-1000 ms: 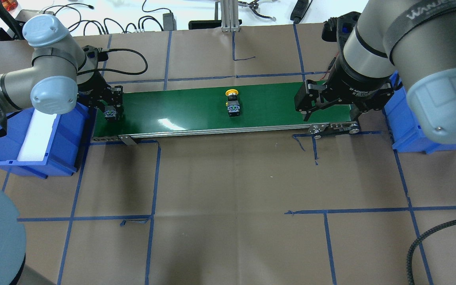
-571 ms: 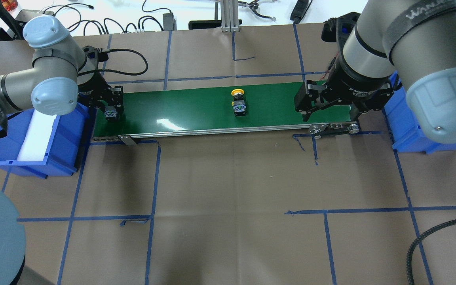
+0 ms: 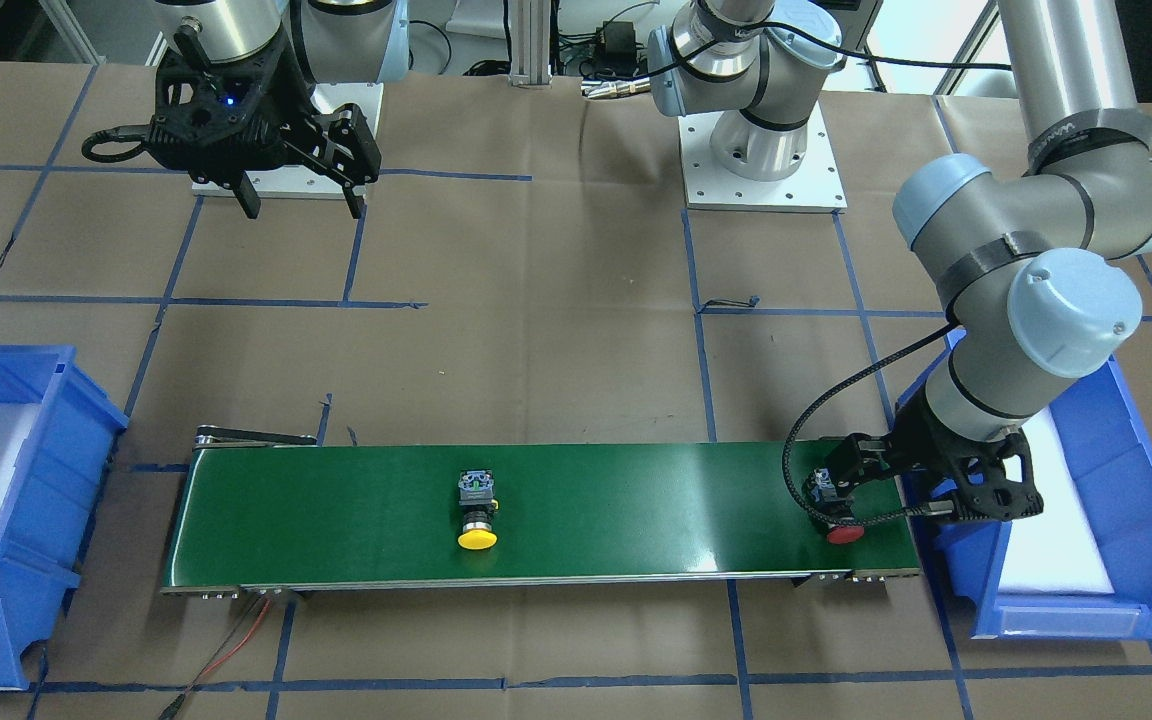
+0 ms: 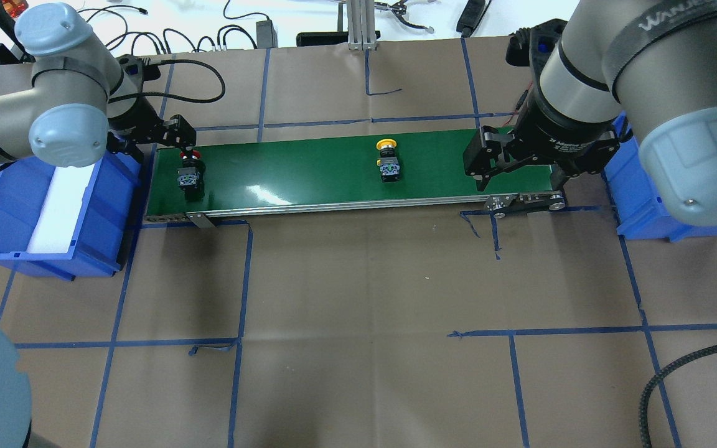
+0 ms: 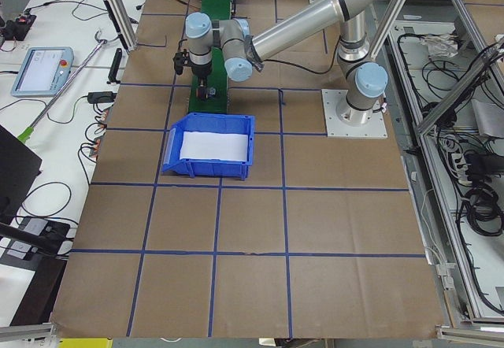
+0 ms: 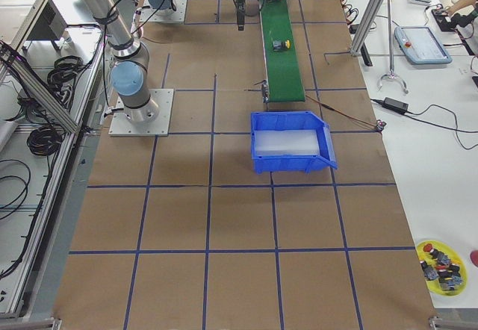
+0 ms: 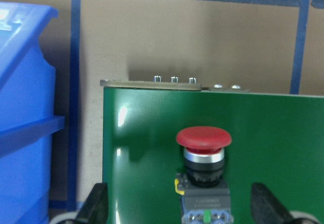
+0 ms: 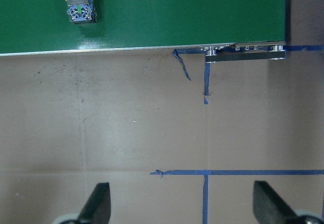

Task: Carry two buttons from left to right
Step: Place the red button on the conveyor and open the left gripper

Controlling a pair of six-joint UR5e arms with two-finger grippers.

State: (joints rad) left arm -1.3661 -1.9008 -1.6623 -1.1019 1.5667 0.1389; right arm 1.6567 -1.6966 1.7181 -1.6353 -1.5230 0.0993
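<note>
Clock taken from the overhead view, 12 = far edge. The belt (image 4: pixel 309 171) is bare between the red button (image 4: pixel 189 177) at its 9 o'clock end and the yellow button (image 4: pixel 388 163) just past centre, and bare again from there toward 3 o'clock. The left gripper (image 4: pixel 179 140) crowds the red button, with its fingers spread and a gap on each side. The right gripper (image 4: pixel 520 183) hangs raised by the 3 o'clock end, spread wide. A blue bin (image 4: pixel 103 205) blocks the way past the 9 o'clock end, a second bin (image 4: pixel 635 211) past 3 o'clock. The table (image 4: pixel 365 311) at 6 o'clock is open.
</note>
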